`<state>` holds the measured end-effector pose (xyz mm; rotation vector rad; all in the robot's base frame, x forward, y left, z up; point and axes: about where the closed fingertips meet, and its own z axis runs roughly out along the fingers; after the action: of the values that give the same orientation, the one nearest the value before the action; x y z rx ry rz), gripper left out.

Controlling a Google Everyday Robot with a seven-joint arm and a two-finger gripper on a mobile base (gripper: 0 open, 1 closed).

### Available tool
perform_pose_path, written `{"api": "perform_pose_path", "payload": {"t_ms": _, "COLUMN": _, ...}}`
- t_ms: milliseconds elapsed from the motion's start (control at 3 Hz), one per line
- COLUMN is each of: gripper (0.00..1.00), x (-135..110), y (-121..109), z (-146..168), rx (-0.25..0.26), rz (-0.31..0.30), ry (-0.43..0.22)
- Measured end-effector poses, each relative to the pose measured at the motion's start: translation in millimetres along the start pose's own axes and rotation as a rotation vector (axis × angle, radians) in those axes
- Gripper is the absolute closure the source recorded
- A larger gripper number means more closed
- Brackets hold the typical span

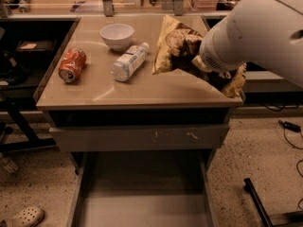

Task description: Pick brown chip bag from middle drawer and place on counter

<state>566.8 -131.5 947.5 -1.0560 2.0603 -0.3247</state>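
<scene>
camera view: gripper (202,64) jaws clamp the brown chip bag (176,44), which slants across them. surface (94,91) lies directly below.

Robot test lab: speckled floor (33,174), loose cables (289,126) right of the counter (94,91), cluttered benches (42,14) behind it. The gripper (202,66) is above the counter's right edge.

tool (204,66) + bag (173,48) above counter (94,91) R, can (72,65) L
</scene>
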Motion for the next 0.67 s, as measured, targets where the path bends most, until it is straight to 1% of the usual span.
{"api": "perform_pose_path", "payload": {"t_ms": 333, "gripper": 1.0, "x": -0.3, "y": -9.8, "z": 40.2, "rx": -0.041, "rz": 0.032, "ry": -0.005}}
{"api": "perform_pose_path", "payload": {"t_ms": 667, "gripper": 1.0, "x": -5.2, "y": -0.7, "z": 108.4, "rx": -0.136, "rz": 0.051, "ry": -0.005}}
